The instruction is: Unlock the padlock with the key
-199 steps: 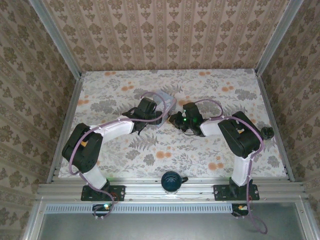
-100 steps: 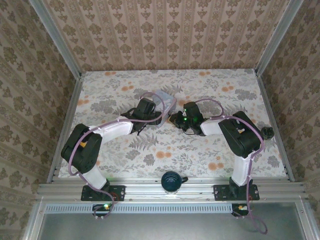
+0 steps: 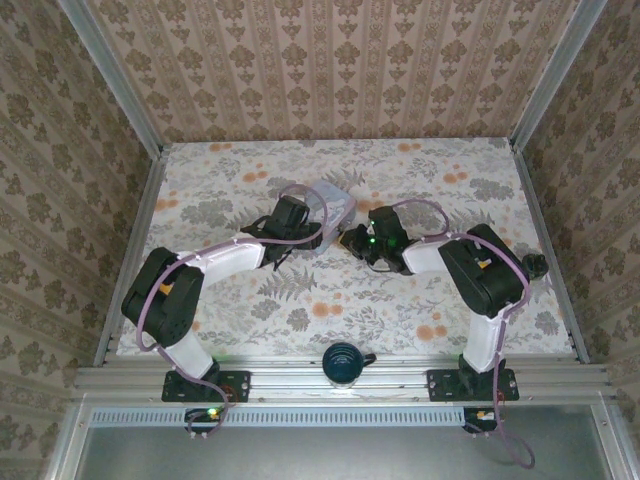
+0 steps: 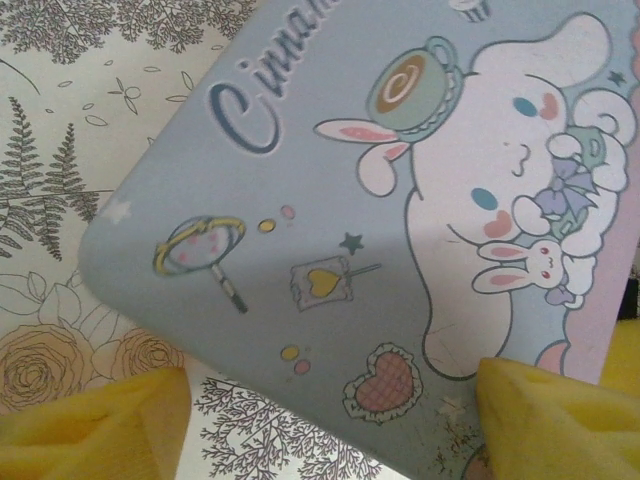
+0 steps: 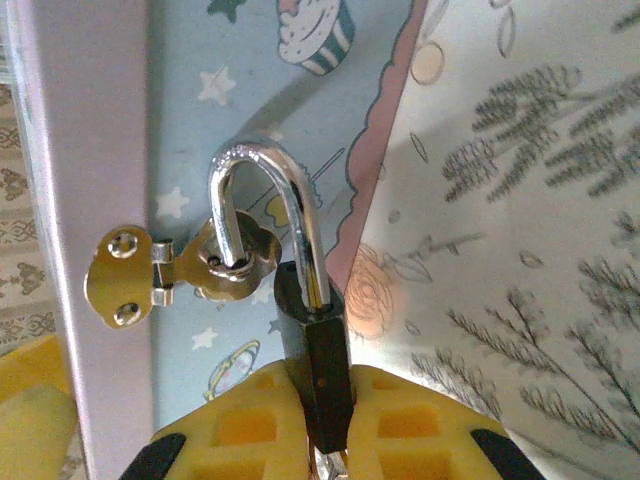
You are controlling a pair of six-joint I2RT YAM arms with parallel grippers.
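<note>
your right gripper (image 5: pixel 330 395) is clenched on the dark body of the padlock (image 5: pixel 322 345), which stands up from between the yellow fingers (image 5: pixel 240 420). its shackle (image 5: pixel 250 160) loops through the hasp (image 5: pixel 235 255) on the tin (image 5: pixel 190 120), just ahead of the fingertips. your left gripper (image 4: pixel 325 400) stands released, fingers wide apart, with the tin's lid between them on the table (image 4: pixel 60 120). one finger may touch its edge.
</note>
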